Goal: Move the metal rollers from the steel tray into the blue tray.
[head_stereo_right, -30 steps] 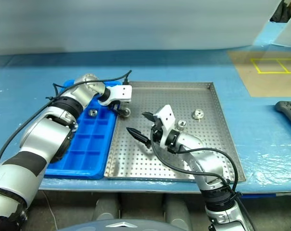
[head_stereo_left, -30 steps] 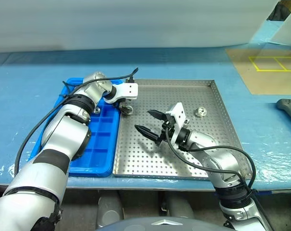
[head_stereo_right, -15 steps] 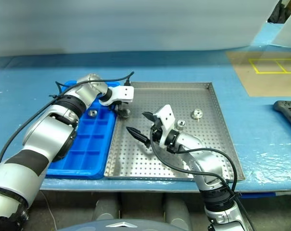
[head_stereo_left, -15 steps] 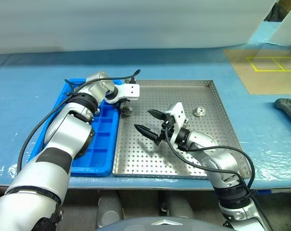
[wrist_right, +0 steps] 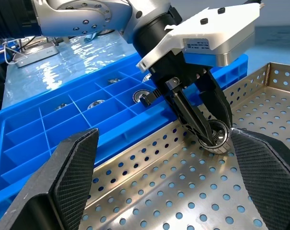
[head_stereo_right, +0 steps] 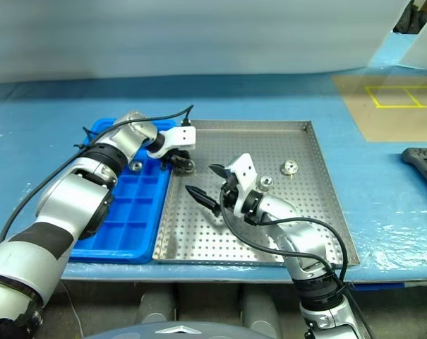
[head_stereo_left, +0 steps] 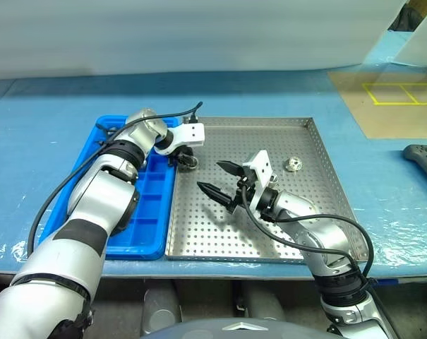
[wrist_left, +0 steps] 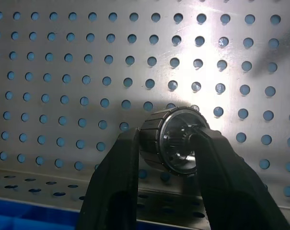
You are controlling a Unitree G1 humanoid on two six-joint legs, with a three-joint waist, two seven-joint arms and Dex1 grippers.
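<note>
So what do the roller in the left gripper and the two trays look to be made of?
Roller: looks like polished metal, with bright glints, a ribbed band and a dark bore.
Steel tray: brushed sheet metal, dull sheen, punched holes, folded rim.
Blue tray: apparently moulded plastic, with an even glossy blue and thin divider walls.
The left gripper is shut on the roller.

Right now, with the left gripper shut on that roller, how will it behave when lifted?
The roller looks like solid polished metal, so probably stiff, heavy for its size and slippery. The left gripper pinches it between narrow fingers, so it may twist. Dropped on the steel tray, the cylinder would likely roll.
</note>
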